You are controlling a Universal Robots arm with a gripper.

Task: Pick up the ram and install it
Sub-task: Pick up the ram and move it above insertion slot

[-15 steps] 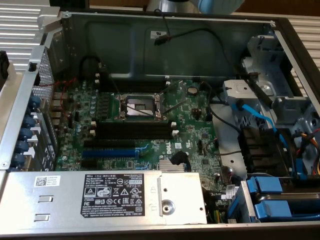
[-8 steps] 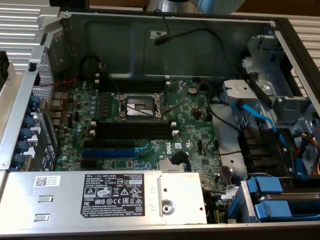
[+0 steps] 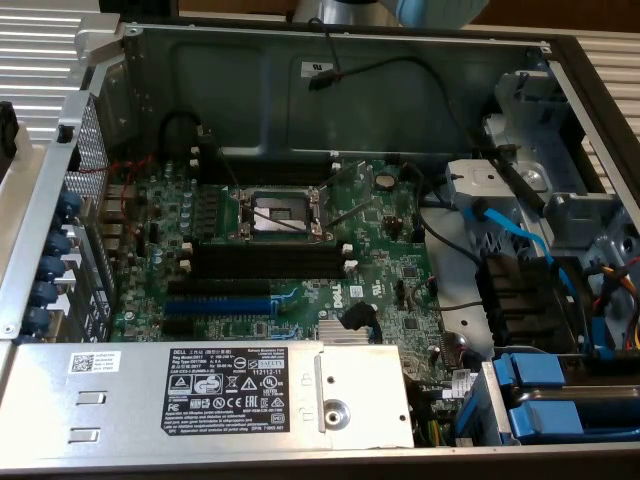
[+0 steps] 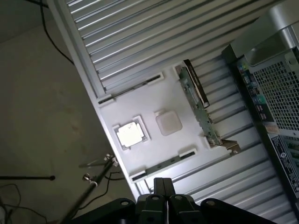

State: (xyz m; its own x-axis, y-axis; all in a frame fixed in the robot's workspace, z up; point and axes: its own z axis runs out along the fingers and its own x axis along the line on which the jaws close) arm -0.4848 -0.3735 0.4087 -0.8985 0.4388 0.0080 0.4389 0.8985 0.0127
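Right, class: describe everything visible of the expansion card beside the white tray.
The expansion card is a long, narrow green circuit board carrying small components, with a metal bracket at one end. It lies against one edge of the white tray, over the ribbed metal surface, near the computer case. Nothing grips it.

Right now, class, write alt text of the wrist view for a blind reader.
A long, thin dark green expansion card sits along one edge of a white plastic tray on a ribbed metal table; the shut black gripper hangs apart from it, empty.
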